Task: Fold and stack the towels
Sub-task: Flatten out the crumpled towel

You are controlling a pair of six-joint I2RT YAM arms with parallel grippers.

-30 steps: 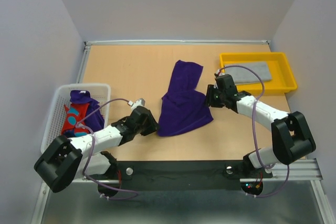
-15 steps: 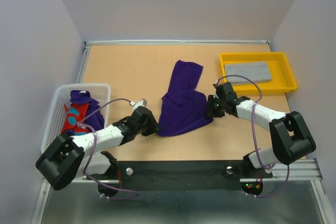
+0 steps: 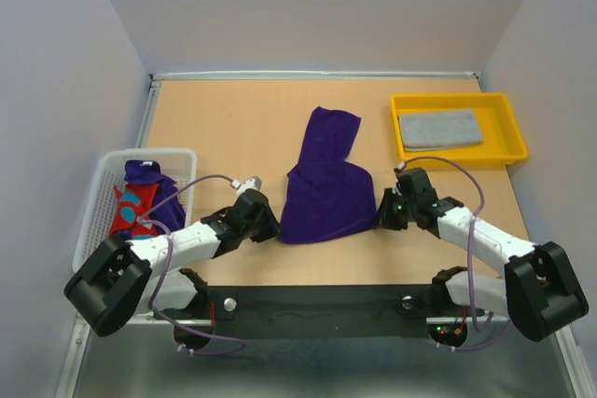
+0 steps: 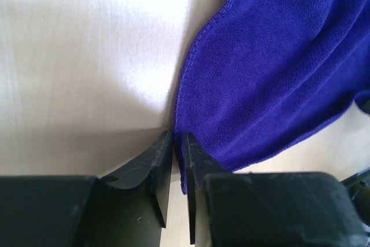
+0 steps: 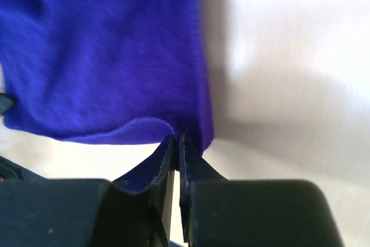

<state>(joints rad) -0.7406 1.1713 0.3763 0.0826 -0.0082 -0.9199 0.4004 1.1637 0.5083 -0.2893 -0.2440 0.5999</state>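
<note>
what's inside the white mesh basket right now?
Inside the white basket: a crumpled purple towel and a red towel with light-blue marks. Anything beneath them is covered.

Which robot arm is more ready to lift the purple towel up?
Probably right. The right gripper is pinched shut on the near corner of the purple towel; the left gripper only has the hem at a slit between its jaws.
</note>
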